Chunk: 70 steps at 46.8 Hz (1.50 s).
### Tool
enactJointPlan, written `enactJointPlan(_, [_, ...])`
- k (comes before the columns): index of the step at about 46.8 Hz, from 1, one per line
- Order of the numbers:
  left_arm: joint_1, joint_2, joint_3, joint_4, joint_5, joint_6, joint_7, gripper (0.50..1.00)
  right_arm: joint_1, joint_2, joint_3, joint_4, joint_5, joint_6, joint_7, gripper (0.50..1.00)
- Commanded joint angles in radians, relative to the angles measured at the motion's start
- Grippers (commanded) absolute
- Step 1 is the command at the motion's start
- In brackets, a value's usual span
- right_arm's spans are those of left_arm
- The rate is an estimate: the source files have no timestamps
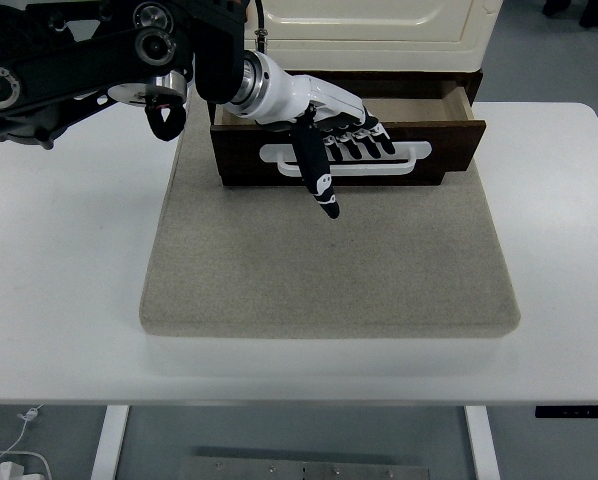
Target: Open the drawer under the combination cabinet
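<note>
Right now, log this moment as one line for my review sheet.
left hand: fingers open at white handle | drawer: partly pulled out | cabinet: on grey mat | right hand: unseen

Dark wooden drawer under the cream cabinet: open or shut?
Partly open: the dark wooden drawer juts forward from the cream cabinet, its inside showing.

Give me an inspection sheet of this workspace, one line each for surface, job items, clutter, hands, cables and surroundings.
Surface: white table with a grey mat on it.
Job's things: dark wooden drawer pulled partly out under the cream cabinet; white handle on its front.
Clutter: nothing seen.
Grippers: left robot hand has fingers open at the handle, thumb pointing down; right not in view.
Cables: white cable on the floor, lower left.
Surroundings: grey floor behind the table.
</note>
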Motion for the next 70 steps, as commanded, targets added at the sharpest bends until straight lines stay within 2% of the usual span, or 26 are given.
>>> enactJointPlan(1, [0.0, 0.002, -0.01, 0.0, -0.001, 0.0, 0.0, 1.0, 0.0, 0.0, 0.0, 0.0, 0.001, 0.0, 0.0, 0.928])
enactJointPlan(23, [-0.011, 0.0, -0.054, 0.0, -0.002, -0.014, -0.001, 1.0, 0.0, 0.0, 0.0, 0.0, -0.001, 0.0, 0.0, 0.928])
enactJointPlan(44, [-0.001, 0.0, -0.182, 0.002, -0.012, -0.052, -0.021, 1.0, 0.0, 0.0, 0.0, 0.0, -0.001, 0.0, 0.0, 0.928])
enactJointPlan(52, [0.002, -0.003, -0.261, 0.032, -0.031, -0.064, -0.061, 1.0, 0.0, 0.0, 0.0, 0.0, -0.001, 0.0, 0.0, 0.928])
enactJointPlan(70, [0.009, -0.004, -0.441, 0.124, -0.085, -0.075, -0.213, 1.0, 0.0, 0.0, -0.002, 0.0, -0.001, 0.002, 0.0, 0.928])
